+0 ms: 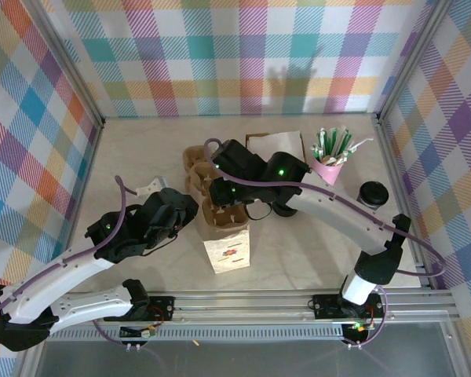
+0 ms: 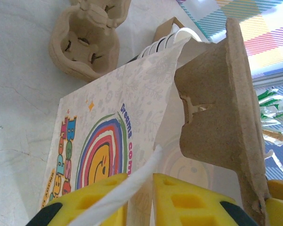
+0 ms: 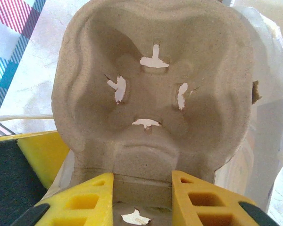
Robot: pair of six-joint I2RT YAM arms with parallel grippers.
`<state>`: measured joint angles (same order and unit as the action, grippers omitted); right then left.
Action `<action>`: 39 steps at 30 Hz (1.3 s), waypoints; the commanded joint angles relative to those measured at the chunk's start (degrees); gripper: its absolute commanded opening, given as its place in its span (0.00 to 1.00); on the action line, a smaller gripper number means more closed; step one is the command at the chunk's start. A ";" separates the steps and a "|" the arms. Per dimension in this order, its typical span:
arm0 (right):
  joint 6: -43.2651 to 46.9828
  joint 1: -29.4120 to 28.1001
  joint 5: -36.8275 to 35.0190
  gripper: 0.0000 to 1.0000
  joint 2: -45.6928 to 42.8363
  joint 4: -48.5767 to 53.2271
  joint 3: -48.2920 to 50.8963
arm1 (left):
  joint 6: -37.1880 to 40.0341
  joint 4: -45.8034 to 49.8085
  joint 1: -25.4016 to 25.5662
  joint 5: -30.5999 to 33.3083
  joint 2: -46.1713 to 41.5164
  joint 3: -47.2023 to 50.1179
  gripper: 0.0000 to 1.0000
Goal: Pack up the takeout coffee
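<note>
Nearest, the left jaws are clenched on the white handle of the paper bag [image 2: 99, 122] on the desk [image 1: 314, 251]. Just beyond, the right jaws grip a pulp cup carrier [image 3: 151, 70] at the bag's mouth. Farther right, well apart from both jaws, the takeout coffee [image 1: 373, 194] stands upright on the desk, near a pink cup of straws [image 1: 327, 169].

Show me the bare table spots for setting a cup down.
Bare: the far-left corner between the left wall and the carrier stack; the near strip between the bag and the right arm. Crowded: the middle, with the held carrier, and around the straws.
</note>
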<state>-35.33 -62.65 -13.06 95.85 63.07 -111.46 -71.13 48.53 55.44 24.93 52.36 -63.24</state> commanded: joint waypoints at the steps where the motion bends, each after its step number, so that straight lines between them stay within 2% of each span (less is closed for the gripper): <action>1: 0.46 -0.48 -0.21 0.29 0.69 0.96 -0.25 | 0.20 0.94 0.63 -0.32 -0.99 0.31 0.20; 23: 0.92 -1.16 -1.18 0.29 -1.93 3.00 1.55 | -0.30 2.33 0.63 2.39 0.09 -0.73 0.18; 39: 2.70 -1.16 -1.77 0.29 0.17 2.31 1.03 | 0.20 1.25 0.63 -0.03 1.37 -1.18 0.13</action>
<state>-33.56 -63.42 -14.24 94.89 64.38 -109.38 -71.16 49.41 55.44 25.76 53.23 -63.26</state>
